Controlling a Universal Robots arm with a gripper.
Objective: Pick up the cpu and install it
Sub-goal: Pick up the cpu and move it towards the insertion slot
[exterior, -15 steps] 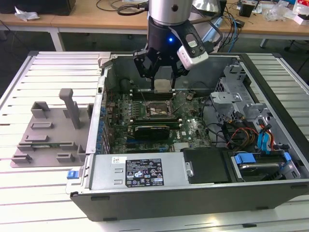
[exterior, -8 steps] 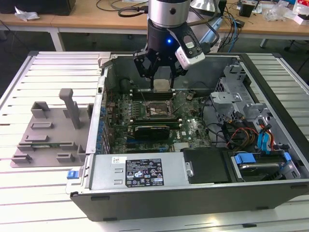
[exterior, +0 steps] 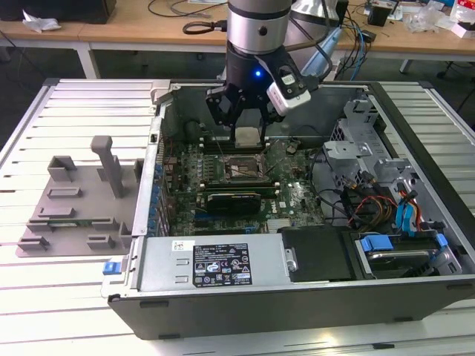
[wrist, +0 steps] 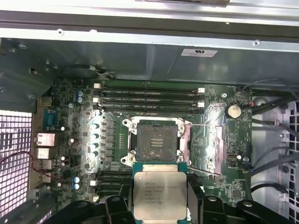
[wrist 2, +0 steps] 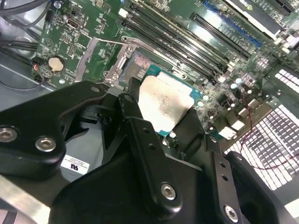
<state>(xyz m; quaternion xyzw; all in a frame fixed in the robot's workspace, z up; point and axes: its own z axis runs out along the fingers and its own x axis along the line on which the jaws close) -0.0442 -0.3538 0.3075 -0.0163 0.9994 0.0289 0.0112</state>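
The cpu (exterior: 247, 136), a flat square chip with a silver top, hangs inside the open computer case, and my gripper (exterior: 246, 127) is shut on its edges. In the second wrist view the black fingers (wrist 2: 134, 116) clamp the cpu (wrist 2: 163, 105) from both sides. The open socket (wrist: 156, 141) with its raised metal bracket lies on the motherboard just beyond the cpu (wrist: 160, 193) in the first wrist view. The cpu is held above the board, apart from the socket (exterior: 241, 169).
Memory slots (wrist: 149, 95) run beside the socket. The case wall (exterior: 159, 141) stands at the exterior view's left, with a grey plastic tray (exterior: 74, 200) outside it. A drive cage and cables (exterior: 371, 193) sit at the right, and a power supply (exterior: 215, 263) at the front.
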